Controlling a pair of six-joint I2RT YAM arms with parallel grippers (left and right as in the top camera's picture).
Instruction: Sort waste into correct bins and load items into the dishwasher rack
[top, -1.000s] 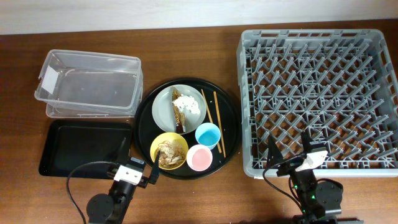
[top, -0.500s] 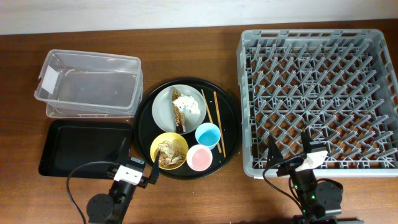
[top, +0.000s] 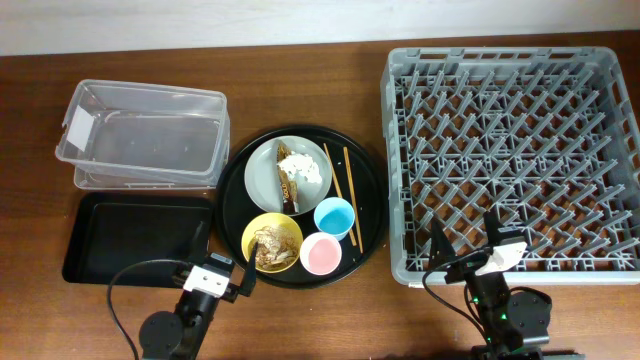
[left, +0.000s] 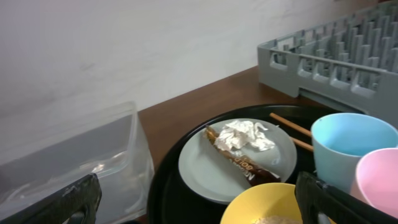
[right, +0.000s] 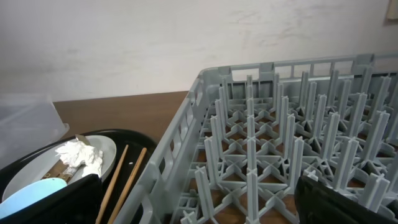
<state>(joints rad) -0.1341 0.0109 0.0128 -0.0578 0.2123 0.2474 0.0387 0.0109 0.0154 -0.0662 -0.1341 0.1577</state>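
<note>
On the round black tray sits a grey-green plate with a white tissue and a brown-gold wrapper. A yellow bowl holds food scraps. A blue cup, a pink cup and two chopsticks lie beside them. My left gripper is open and empty just in front of the bowl. My right gripper is open and empty at the front left corner of the grey rack.
The clear tub stands at the back left, with the shallow black tray in front of it. Both arms sit at the table's front edge. A wall runs along the back.
</note>
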